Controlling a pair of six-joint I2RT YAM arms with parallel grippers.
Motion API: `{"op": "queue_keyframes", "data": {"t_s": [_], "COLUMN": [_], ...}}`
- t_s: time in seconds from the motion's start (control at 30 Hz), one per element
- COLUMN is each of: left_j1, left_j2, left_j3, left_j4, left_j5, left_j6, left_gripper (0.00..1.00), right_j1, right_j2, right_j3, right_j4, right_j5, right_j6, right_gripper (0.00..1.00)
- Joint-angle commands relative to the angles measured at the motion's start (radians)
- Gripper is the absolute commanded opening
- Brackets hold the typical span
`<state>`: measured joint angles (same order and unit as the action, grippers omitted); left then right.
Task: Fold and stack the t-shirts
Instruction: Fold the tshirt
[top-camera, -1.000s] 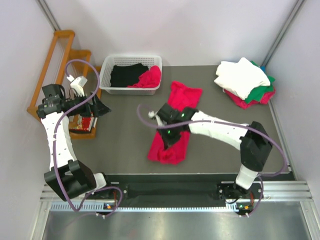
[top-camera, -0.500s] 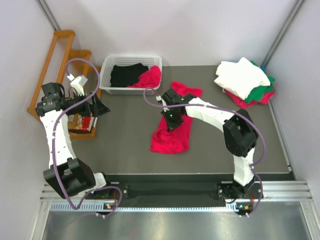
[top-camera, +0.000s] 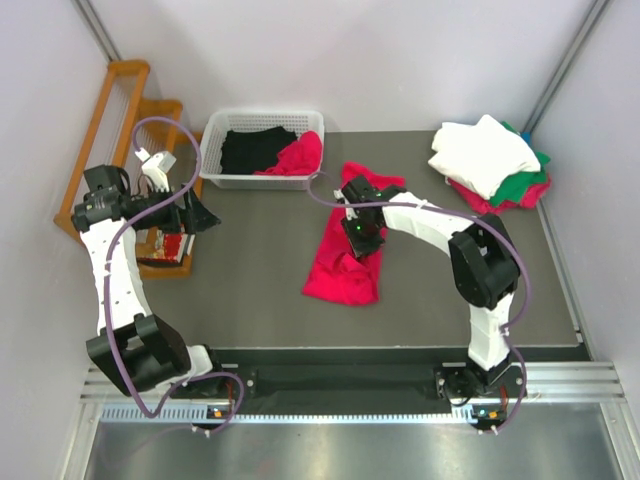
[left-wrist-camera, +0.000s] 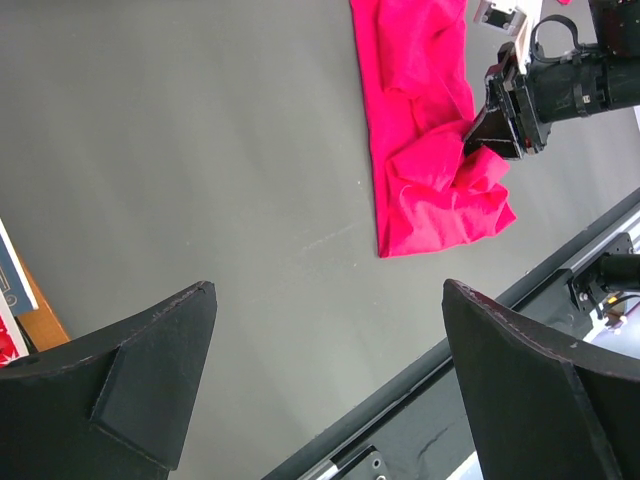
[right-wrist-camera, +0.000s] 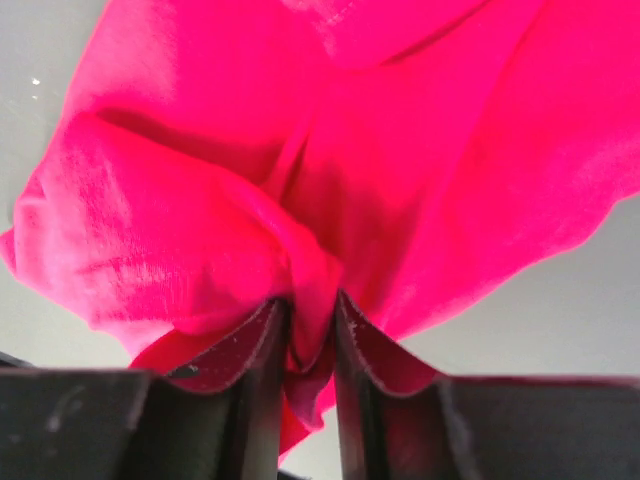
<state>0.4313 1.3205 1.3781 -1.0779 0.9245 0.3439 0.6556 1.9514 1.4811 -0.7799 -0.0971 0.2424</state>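
So the crimson tee (top-camera: 345, 262) is lying on the tabletop (top-camera: 250, 270) just in front of the white basket (top-camera: 225, 170), off toward its right-hand corner. Its long axis runs from that corner back toward the arm bases, a bit slanted. It's basically a long narrow strip right now, rumpled, with the near end flatter and a bunched ridge about halfway up. Bright pinkish red, soft cotton look, lots of loose folds; no label that I can see from here.

The relation that matters: the right fingers (right-wrist-camera: 310, 330) are sitting right on that ridge, with a pinch of the red fabric between them. In the right wrist view the cloth is wedged in a narrow gap between the two pads, so I'd call it pinching the tee, though the gap looks a touch loose. From there, the bulk of the shirt hangs toward the bases, and the far end pokes out past the right gripper (top-camera: 362, 232) toward the basket side.

The left gripper (top-camera: 200, 215) is parked close to the basket's left corner, near the wooden rack (top-camera: 125, 110), fingers spread wide, nothing in them. So the right arm is clearly the nearer one.

The folded stack (top-camera: 490, 165) sits well off to the right of the basket.
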Motion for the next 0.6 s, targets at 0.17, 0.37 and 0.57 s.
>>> {"op": "queue_keyframes", "data": {"t_s": [0.17,0.37,0.57], "left_j1": [0.006,0.006,0.007], "left_j2": [-0.001,-0.004,-0.010], "left_j3": [0.001,-0.001,-0.005], "left_j4": [-0.033,-0.047,-0.060], "left_j5": [0.030,0.046,0.048], "left_j6": [0.040,0.043,0.055], "left_gripper": [0.99,0.99,0.99], "right_j1": [-0.082,-0.105,-0.096], "right_j2": [0.018,0.067,0.031], "right_j3": [0.089,0.278,0.372], "right_j4": [0.016,-0.074,-0.125], "right_j5": [0.158,0.422,0.514], "right_j6": [0.015,0.014,0.034], "right_gripper": [0.52,1.00,1.00]}}
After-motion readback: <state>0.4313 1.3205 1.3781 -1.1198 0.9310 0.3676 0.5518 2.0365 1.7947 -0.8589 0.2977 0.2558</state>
